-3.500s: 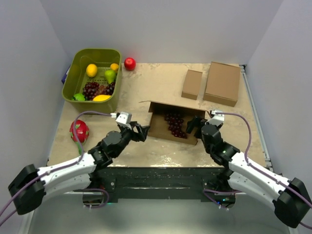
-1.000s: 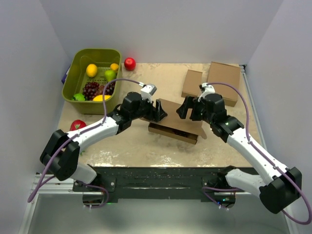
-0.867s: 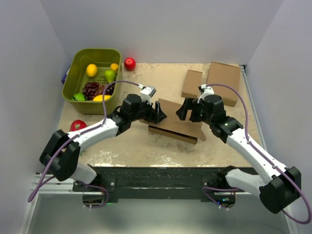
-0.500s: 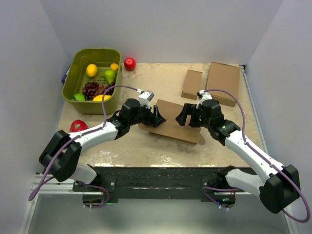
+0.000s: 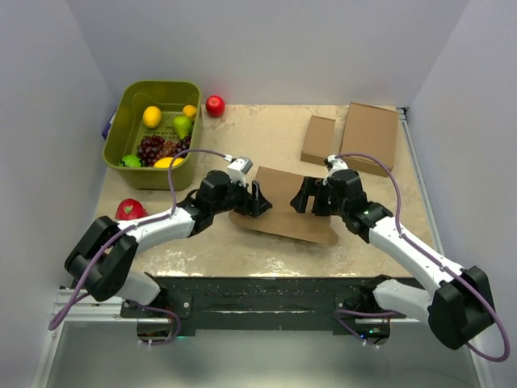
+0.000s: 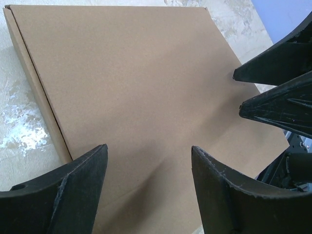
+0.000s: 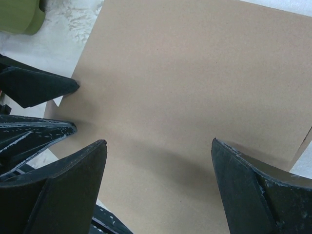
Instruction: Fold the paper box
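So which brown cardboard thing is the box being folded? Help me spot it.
On the tan table, look mid-table between the left gripper and right gripper. The paper box is the big flat brown one under them, lid down and lying askew. The small narrow box and medium flat box sit at the back right, away from both arms.

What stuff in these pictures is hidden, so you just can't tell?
- Inside the paper box: in every view the shut lid covers it.
- Red fruit: top view, the left arm covers part of it.
- Bluish thing: top view, mostly behind the green basket.
- Whether the left gripper and right gripper touch the lid: the wrist views don't show contact.
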Controlling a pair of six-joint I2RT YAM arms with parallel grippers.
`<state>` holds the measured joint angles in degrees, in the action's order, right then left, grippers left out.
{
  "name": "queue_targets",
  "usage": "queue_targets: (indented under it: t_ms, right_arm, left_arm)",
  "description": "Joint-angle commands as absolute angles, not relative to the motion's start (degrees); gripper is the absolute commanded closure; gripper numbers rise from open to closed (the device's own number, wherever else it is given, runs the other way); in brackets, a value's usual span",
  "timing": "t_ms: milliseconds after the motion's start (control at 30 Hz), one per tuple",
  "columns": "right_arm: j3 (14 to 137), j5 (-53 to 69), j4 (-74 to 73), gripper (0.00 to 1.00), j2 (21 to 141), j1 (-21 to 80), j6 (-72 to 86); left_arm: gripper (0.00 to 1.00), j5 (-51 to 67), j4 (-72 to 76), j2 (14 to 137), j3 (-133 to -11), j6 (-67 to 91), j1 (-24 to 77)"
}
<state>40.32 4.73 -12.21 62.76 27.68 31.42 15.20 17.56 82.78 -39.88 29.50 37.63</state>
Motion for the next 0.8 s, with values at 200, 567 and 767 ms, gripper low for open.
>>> queue_targets:
  t_ms: [200, 567, 767]
  right_arm:
    - [37.2, 4.6, -8.5, 0.09, 65.7, 27.6, 32.2]
    - [34.9, 3.4, -7.1, 0.09, 68.4, 27.6, 32.4]
    - [34.3, 3.5, -6.2, 0.07, 69.3, 27.6, 33.2]
  left_arm:
    - [0.27, 15.9, 19.5, 82.8, -36.3, 31.2, 37.4]
    - [0.27, 15.6, 20.7, 84.9, -34.5, 31.8, 37.5]
    - [0.27, 14.1, 20.8, 84.6, -33.2, 32.7, 38.0]
